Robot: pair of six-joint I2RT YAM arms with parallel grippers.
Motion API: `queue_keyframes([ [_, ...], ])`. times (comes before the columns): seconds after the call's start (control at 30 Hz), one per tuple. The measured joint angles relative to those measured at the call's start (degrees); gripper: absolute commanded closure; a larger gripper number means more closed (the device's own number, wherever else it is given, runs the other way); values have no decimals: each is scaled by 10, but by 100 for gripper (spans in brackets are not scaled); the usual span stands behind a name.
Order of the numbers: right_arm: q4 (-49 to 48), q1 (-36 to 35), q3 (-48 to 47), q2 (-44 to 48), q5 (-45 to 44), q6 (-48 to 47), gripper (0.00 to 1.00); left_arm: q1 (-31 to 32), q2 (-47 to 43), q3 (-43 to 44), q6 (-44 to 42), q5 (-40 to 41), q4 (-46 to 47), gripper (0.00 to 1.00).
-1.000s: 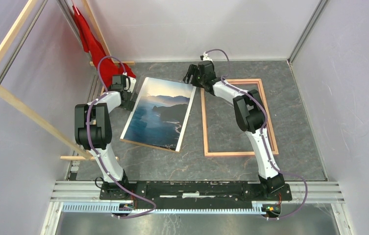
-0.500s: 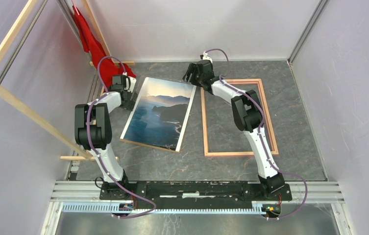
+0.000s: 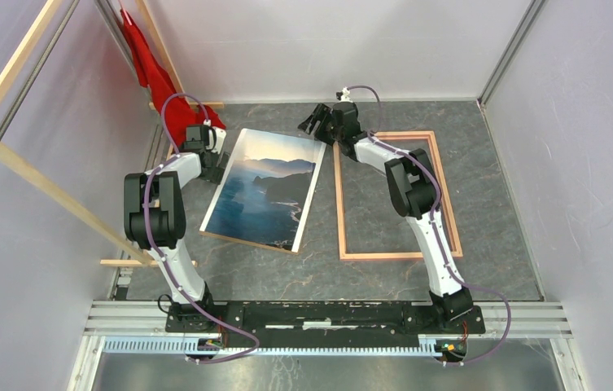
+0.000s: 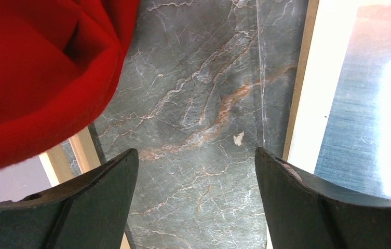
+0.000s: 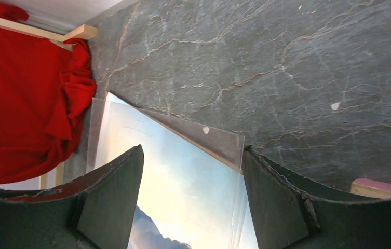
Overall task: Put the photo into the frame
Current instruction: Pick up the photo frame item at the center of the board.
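The photo [image 3: 266,189], blue mountains and sea under a pale sky, lies face up left of centre. To its right the thin-railed frame [image 3: 340,204] lies flat; its pink corner [image 5: 385,187] shows in the right wrist view. My right gripper [image 3: 312,125] hovers open over the photo's far right corner, and the pale sky [image 5: 183,192] fills the gap between its fingers [image 5: 192,155]. My left gripper [image 3: 215,169] stands open just off the photo's left edge, over bare table [image 4: 197,158]. The photo's white border [image 4: 318,93] runs past its right finger.
A clear sheet [image 5: 219,142] lies on the photo and overhangs its far corner. A brown board edge [image 4: 301,78] shows under the photo. Red cloth [image 3: 150,69] hangs at the back left by wooden rails [image 3: 42,183]. Cage walls stand close around.
My right gripper has turned and shifted slightly to the left over the photo's far corner, its jaws a touch narrower. The left arm and the photo have not moved.
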State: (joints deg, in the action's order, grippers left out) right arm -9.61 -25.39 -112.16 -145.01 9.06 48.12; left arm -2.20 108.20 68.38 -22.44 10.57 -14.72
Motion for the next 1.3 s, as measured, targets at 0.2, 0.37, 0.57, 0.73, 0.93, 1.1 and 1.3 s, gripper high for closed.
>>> queue_keyframes([
  [0.2, -49, 1, 38, 11, 33, 25, 27, -1, 0, 0, 0, -2, 0, 12],
  [0.37, -118, 1, 93, 35, 75, 68, 30, -1, 0, 0, 0, -2, 0, 12],
  [0.57, -176, 0, 149, 70, 114, 101, 32, -1, 0, 0, 0, -3, 0, 13],
  [0.73, -216, -1, 194, 109, 150, 112, 32, -1, 1, 0, 0, -3, -1, 14],
  [0.93, -216, -16, 247, 160, 178, 75, 39, 0, 4, 5, 0, -3, -3, 16],
  [1.1, -218, -34, 307, 189, 195, 64, 70, 0, 6, 7, 0, -3, -2, 16],
  [1.3, -206, -38, 326, 191, 203, 60, 98, 0, 7, 11, 0, -3, -9, 6],
])
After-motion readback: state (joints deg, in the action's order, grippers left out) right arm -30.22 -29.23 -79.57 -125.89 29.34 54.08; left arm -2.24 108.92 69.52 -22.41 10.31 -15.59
